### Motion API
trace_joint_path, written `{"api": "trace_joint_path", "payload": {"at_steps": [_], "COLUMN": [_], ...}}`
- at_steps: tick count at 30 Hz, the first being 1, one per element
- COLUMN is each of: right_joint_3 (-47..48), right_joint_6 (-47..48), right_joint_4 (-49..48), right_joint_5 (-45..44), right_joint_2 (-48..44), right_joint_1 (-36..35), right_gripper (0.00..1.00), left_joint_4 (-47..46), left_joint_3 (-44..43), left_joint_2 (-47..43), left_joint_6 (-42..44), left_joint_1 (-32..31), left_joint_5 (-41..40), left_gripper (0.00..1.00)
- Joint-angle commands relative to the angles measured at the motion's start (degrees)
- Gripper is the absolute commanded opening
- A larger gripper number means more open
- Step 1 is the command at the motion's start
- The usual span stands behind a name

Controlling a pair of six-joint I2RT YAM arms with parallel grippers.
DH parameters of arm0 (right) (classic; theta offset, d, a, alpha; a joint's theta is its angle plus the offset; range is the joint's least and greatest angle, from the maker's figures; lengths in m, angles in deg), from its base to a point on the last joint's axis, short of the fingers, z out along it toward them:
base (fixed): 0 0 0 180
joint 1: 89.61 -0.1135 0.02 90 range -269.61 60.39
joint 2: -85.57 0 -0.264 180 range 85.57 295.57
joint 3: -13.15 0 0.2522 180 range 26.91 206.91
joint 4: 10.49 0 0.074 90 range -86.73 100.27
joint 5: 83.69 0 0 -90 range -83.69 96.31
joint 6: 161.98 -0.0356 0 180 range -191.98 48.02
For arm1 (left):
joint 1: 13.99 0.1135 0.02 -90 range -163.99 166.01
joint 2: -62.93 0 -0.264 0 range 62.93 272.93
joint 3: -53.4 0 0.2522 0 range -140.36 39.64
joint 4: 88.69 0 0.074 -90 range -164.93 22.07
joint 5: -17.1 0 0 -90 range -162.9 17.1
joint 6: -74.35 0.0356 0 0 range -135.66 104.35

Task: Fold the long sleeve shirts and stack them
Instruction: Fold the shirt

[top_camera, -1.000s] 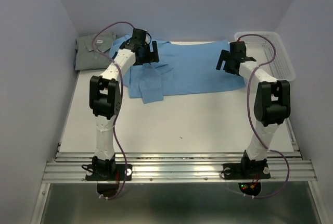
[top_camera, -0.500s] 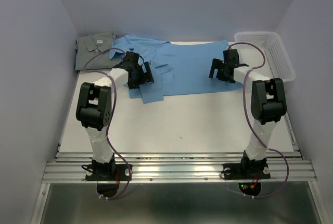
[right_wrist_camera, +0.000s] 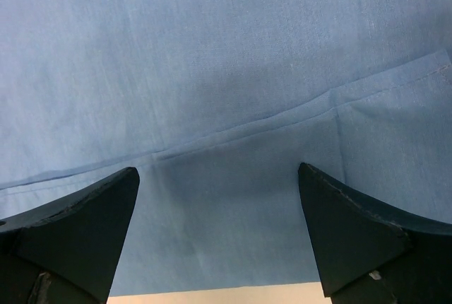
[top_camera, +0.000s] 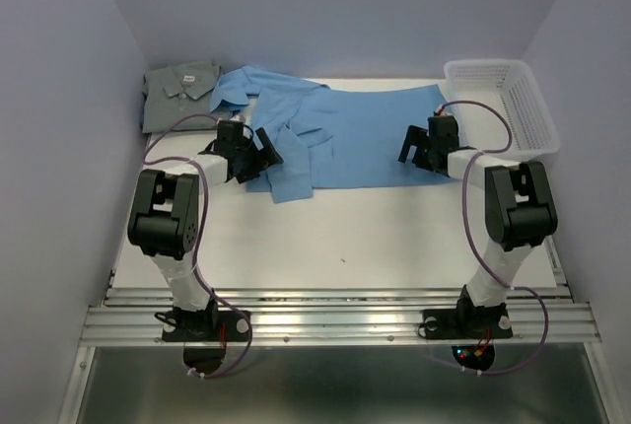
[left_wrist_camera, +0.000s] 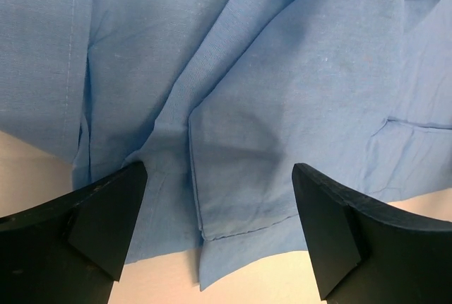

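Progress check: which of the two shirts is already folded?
The grey-green shirt, a compact folded rectangle at the far-left corner. The light blue shirt lies spread across the table, left pincer and right pincer open over it.

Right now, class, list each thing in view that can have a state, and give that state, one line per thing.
light blue shirt, spread out on the table, not yet folded.
grey-green shirt, folded, at the far left corner.
basket, upright, at the far right.
left gripper, open, over the light blue shirt's near edge.
right gripper, open, over the light blue shirt's near edge.
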Motion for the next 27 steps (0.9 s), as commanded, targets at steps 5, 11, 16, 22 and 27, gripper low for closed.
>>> {"api": "trace_joint_path", "payload": {"at_steps": [5, 11, 16, 22, 27], "right_joint_3": [-18.0, -25.91, -29.97, -21.46, -13.62], "right_joint_6": [-7.76, -11.36, -11.11, -5.84, -8.01], "right_joint_4": [6.46, 9.7, 10.94, 14.09, 12.01], "right_joint_5": [3.84, 3.94, 3.67, -2.35, 1.2], "right_joint_2": [-12.08, -21.29, -31.24, -34.85, -34.24], "right_joint_1": [0.17, -0.35, -0.36, -9.29, -27.22], "right_gripper": [1.0, 1.0, 1.0, 1.0, 1.0], "left_joint_4": [11.51, 15.48, 17.32, 20.66, 26.9], "left_joint_3": [15.28, 22.04, 24.69, 16.62, 8.09], "left_joint_2": [-11.2, -16.82, -26.4, -35.28, -40.29], "left_joint_6": [-4.71, -6.2, -6.47, -3.92, -3.82], "left_joint_1": [-0.48, -0.66, -0.66, -0.66, -0.39], "left_joint_5": [-5.02, -6.97, -6.71, -9.68, -18.37], "left_gripper": [0.99, 0.99, 0.99, 0.99, 0.99]}}
